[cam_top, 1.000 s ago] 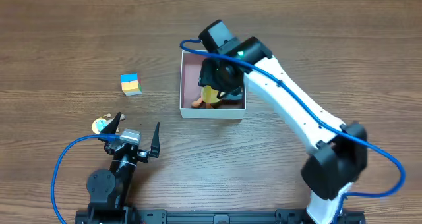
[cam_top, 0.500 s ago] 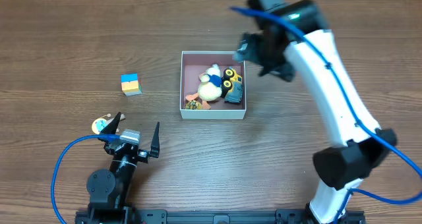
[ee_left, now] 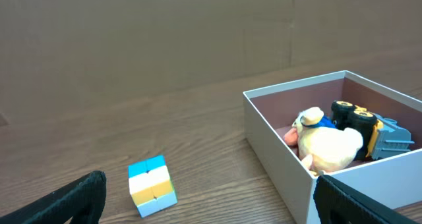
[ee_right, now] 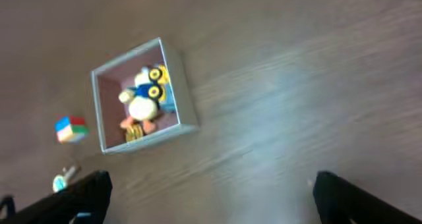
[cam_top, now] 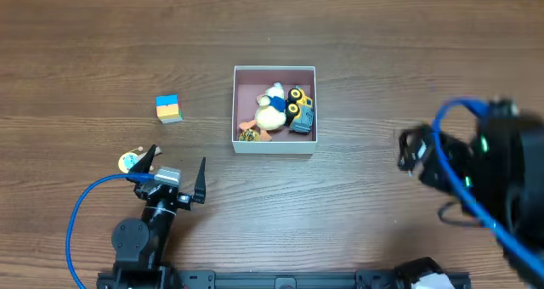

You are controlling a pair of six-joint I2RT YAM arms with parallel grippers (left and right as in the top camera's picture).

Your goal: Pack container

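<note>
A small round blue-and-yellow disc lay just beside the left gripper, whose fingers were spread wide and empty. A blue, white and orange cube was seen left of the square white-walled container, set mid-table with a white plush duck and a yellow toy truck inside. The blurred right gripper was likewise held wide, empty.
</note>
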